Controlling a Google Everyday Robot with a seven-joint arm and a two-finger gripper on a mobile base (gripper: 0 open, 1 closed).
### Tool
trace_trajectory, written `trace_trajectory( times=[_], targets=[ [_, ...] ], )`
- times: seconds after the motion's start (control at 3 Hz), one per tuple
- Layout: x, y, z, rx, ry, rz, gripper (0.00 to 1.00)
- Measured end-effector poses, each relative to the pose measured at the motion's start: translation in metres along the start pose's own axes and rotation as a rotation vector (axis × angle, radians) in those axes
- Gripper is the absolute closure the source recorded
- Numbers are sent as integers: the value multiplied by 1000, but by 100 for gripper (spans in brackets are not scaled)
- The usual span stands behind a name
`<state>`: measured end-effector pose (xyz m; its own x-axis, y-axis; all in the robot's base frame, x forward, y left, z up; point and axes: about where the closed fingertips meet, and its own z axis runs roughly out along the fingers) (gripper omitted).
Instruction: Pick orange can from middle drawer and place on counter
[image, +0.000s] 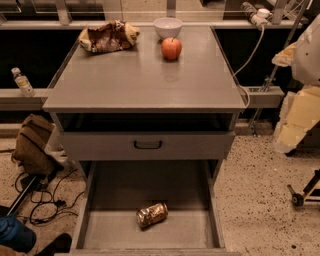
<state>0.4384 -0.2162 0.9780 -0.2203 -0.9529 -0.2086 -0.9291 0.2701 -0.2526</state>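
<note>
the small shiny gold-orange metal can (152, 215) lies on its side on the floor of the wide grey metal drawer (125, 192), which stands pulled open. the broad flat grey cabinet surface (140, 85) holds a red apple (171, 48), a white bowl (167, 27) and a brown snack bag (107, 36). i judge that grasp, lift and placing all remain. the robot's hand is at the right edge of the view, open and empty.

The orange can (152, 215), shiny gold-orange with brownish markings, lies on its side near the front middle of the pulled-out middle drawer (125, 190). The flat grey counter (135, 80) sits above. The gripper (290, 131) hangs at the right edge, well apart.
</note>
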Motion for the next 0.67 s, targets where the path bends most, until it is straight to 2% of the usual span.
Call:
trace_trajectory(
  times=[0.33, 0.67],
  targets=[
    [0, 0, 0, 0, 0, 0, 0],
    [0, 2, 29, -5, -31, 13, 0]
  ],
)
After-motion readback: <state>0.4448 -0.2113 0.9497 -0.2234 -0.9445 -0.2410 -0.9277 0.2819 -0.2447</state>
